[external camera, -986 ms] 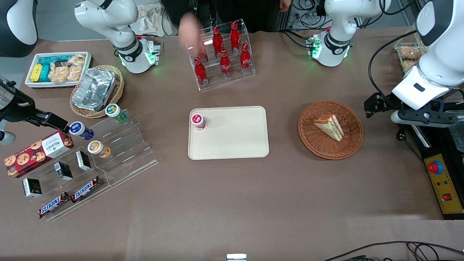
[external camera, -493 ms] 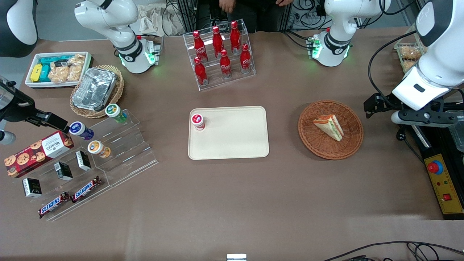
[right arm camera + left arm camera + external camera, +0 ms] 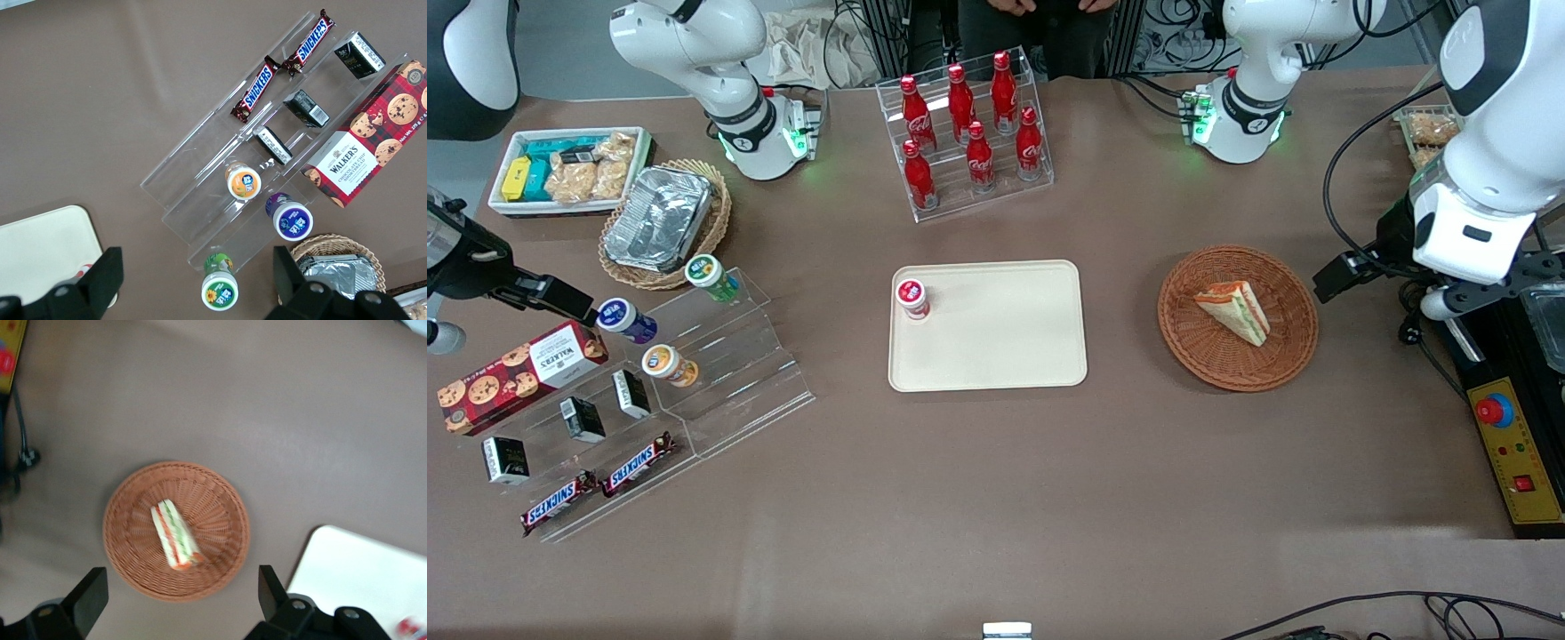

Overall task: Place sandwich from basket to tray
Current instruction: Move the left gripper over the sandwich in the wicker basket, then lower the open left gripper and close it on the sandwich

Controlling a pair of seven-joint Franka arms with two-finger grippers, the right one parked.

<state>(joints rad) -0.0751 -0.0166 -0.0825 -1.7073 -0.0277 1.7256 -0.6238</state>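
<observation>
The working arm's tool (image 3: 180,603) hangs high over the table (image 3: 996,498) with its two fingers (image 3: 90,593) spread wide and nothing between them, the basket (image 3: 220,567) lying below and just ahead of it. The sandwich (image 3: 175,535) rests inside that basket, a little off its centre, on its side with the red and green filling edge showing, and apart from the tool. The tray (image 3: 1014,356) sits well away from the tool toward the parked arm's end of the table, with only a small red-capped jar (image 3: 911,298) near one of its corners and most of its surface bare. The step in hand looks like the approach to the pickup. To do it well, the tool should probably centre itself over the wedge, turn so the fingers straddle the two flat bread faces rather than the pointed ends, and descend slowly enough to stop short of the woven bottom. Soft bread would likely want a gentle squeeze, and a straight lift should clear the low rim before any travel toward the tray
</observation>
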